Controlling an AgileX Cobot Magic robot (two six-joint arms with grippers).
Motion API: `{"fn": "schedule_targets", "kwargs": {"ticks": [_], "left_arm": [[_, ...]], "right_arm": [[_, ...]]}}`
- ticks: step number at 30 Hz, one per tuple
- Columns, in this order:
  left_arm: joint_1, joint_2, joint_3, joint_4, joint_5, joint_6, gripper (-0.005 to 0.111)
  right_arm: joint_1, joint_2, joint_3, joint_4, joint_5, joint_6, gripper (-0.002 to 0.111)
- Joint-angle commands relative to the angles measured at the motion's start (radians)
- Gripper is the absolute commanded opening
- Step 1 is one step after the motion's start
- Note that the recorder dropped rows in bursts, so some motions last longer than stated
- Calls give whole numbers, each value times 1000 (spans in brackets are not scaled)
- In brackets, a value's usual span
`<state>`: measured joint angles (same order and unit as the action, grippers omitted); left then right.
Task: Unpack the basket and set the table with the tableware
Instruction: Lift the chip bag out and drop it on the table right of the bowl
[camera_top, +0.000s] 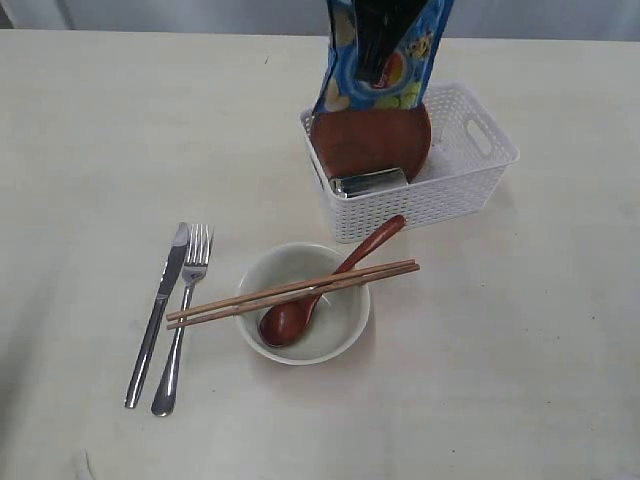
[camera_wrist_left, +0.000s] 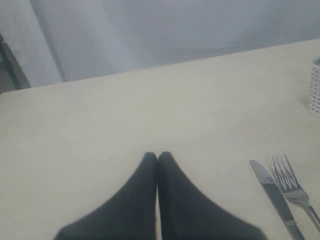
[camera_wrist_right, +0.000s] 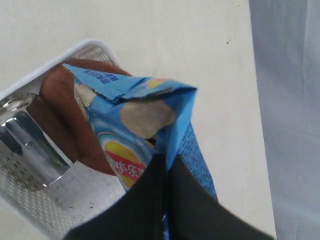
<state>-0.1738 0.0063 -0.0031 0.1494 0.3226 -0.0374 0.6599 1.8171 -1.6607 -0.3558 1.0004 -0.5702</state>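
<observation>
Though perforated, white rectangular plastic basket (camera_top: 420, 212)

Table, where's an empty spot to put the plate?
Bare table left of the basket, beyond the knife and fork; also right of the bowl, below the basket. Crowded around the bowl, with spoon and chopsticks across it.

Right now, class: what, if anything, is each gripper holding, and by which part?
The right gripper pinches the blue chip bag by its upper edge. The left gripper is shut, holding nothing.
</observation>
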Motion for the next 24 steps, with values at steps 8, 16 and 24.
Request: {"fn": "schedule_targets", "kwargs": {"ticks": [8,16,24], "left_arm": [[-2,-6,3,-5,2,-6,0],[-2,-6,3,-5,2,-6,0],[-2,-6,3,-5,2,-6,0]], "right_arm": [[5,-133,0,6,162,166,0],[5,-158,23,29,221,348,0],[-78,-158,107,-1,221,529,0]]}}
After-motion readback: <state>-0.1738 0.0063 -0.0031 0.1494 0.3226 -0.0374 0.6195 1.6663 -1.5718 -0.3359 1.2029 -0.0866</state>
